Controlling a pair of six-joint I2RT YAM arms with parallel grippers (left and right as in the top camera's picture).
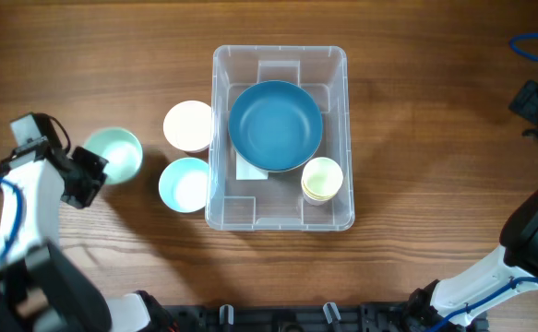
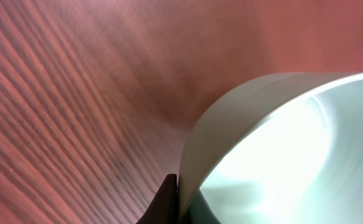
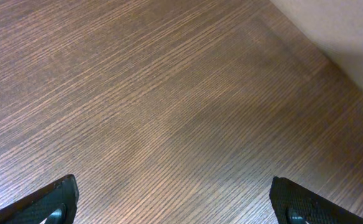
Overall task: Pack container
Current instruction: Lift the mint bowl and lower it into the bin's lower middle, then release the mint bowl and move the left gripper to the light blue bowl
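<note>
The clear plastic container point(image 1: 250, 208) stands mid-table in the overhead view. Inside it are a large blue bowl point(image 1: 275, 126) and a stack of pale yellow cups point(image 1: 322, 178). Left of it on the table sit a cream bowl point(image 1: 188, 125) and a light blue bowl point(image 1: 185, 183), with a mint green bowl point(image 1: 114, 153) held up off the table. My left gripper point(image 1: 91, 171) is shut on the mint bowl's near rim. In the left wrist view, that mint bowl's wall point(image 2: 243, 118) is pinched by the left gripper point(image 2: 182, 200), with a dark finger point(image 2: 167, 202) outside it. My right gripper point(image 3: 175, 205) hangs open over bare wood.
The right arm point(image 1: 536, 100) is at the far right edge, well away from the container. A pale wall or edge point(image 3: 349, 31) shows at the top right of the right wrist view. The arm bases point(image 1: 250, 318) line the table's front edge.
</note>
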